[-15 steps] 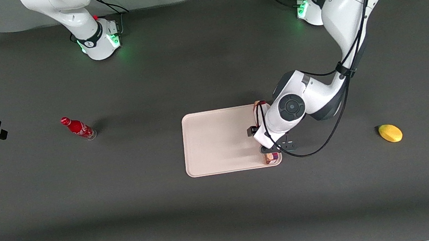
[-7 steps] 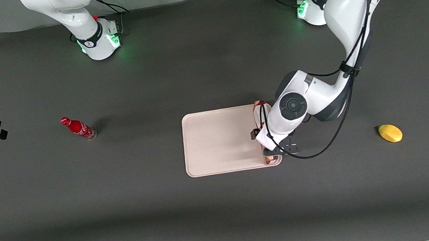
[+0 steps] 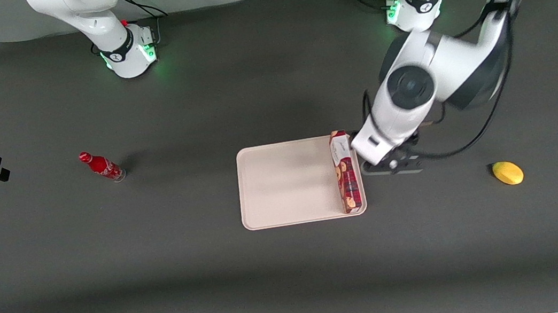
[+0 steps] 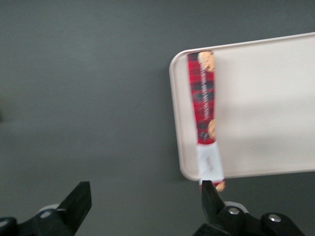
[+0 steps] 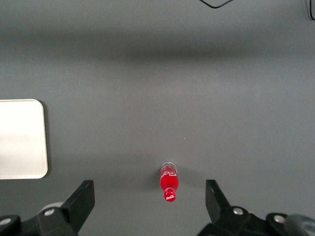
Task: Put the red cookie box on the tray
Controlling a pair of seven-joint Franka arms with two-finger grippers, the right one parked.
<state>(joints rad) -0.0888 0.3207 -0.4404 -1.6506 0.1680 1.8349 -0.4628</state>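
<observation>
On the tray's edge: the red cookie box (image 3: 345,171) lies along the short side of the tray (image 3: 288,182) that faces the working arm's end of the table, its long axis parallel to that rim.
Box ends: the white label patch sits at the end farther from the front camera; in the wrist view that end (image 4: 210,164) seems to reach or slightly overhang the rim, though the angle makes this hard to judge.
Box contact: nothing touches the box in either view.
Tray: flat and pale, its wide middle bare, with the box taking up only the one edge strip.
Gripper: the gripper (image 3: 393,165) hangs just beside the tray on the working arm's side, over the dark table (image 3: 294,273) and apart from the box.
Jaws: spread wide and holding nothing; the wrist view shows both fingertips (image 4: 78,199) with only table between them.
Step in hand: judging by the free box and empty jaws, the placing looks done and the arm is at the retreat stage.
Next move: it calls for a clean lift away without brushing the box, since a nudge could tip the box off the rim.
Bystanders: a red soda bottle (image 3: 101,167) stands well apart toward the parked arm's end, and a yellow fruit (image 3: 507,172) lies toward the working arm's end; neither is involved.
</observation>
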